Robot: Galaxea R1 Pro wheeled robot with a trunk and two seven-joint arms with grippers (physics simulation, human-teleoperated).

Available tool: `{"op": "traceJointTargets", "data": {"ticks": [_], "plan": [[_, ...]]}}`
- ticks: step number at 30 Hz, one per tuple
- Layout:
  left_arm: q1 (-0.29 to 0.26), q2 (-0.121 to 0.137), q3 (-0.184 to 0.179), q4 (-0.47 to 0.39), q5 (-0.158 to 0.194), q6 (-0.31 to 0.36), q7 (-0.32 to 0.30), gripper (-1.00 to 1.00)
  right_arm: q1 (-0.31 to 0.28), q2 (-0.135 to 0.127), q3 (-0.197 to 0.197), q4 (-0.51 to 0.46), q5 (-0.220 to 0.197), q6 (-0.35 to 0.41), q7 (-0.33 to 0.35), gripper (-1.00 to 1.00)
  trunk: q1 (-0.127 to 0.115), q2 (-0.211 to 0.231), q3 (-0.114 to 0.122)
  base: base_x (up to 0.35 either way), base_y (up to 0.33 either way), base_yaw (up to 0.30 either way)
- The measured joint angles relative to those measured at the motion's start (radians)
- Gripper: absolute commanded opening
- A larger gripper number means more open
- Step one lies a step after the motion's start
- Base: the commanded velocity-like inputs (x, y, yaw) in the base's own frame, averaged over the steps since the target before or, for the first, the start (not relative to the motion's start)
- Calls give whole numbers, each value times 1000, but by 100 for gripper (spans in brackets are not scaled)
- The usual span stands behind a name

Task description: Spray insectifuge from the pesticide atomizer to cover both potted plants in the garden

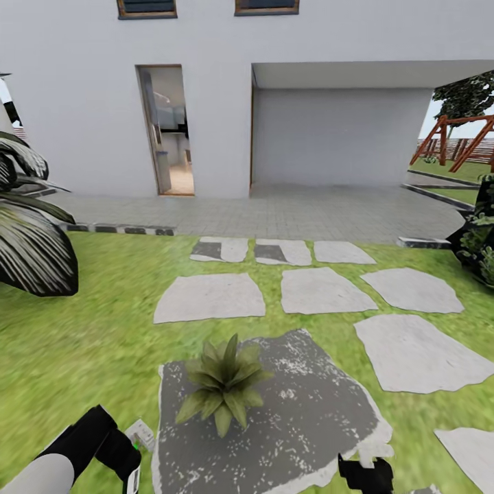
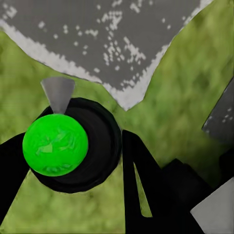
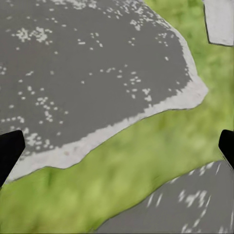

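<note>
On the dark patio slab [image 1: 309,418], a potted plant [image 1: 223,384] sat near the left tool [image 2: 92,161], which was clamped on the atomizer [image 2: 73,146] over the lawn [image 1: 75,343]. The right tool [image 3: 117,146] hung spread apart above grass.

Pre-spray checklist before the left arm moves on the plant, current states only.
1. Pesticide atomizer in left gripper: ok, black fingers sit on both sides of the bottle in the left wrist view.
2. Nozzle pointed at a plant: not ok, the left wrist view looks down on grass and the dark stone slab, no leaves.
3. Potted plant within sight: ok, on the slab ahead in the head view.
4. Second potted plant located: cannot tell.
5. Right gripper free: ok, fingertips far apart, nothing between them.
6. Plant's pot upright: cannot tell, leaves hide it.
</note>
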Motion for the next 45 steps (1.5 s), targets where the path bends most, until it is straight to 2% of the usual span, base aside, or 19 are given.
{"op": "traceJointTargets", "data": {"ticks": [8,12,18,29,34,40,45], "plan": [[-2,-1,-5,-1,-7,5,17,-100,0,-5,1,1,2,-1,1,100,0,0,0,199,17,-190],[-8,8,-3,-2,-5,6,16,-100,0,-5,0,1,1,-1,-1,100,1,0,0,5,1,-253],[-8,10,-16,0,-14,6,15,-100,0,-5,0,1,1,-1,1,100,1,0,0,0,0,-23],[-3,12,-14,-1,-17,7,19,-100,0,-5,1,1,2,-1,0,100,1,0,0,-22,4,-73],[-3,12,-16,-1,-18,11,18,-100,0,-5,0,1,0,-1,-1,100,1,0,0,-63,235,-230],[-3,12,-15,-1,-18,11,18,-100,0,-5,0,1,0,-1,-1,100,1,0,0,-1,298,-17],[-3,12,-17,0,-17,11,19,-100,0,-4,0,1,0,-1,-1,100,1,0,0,-19,73,0]]}}
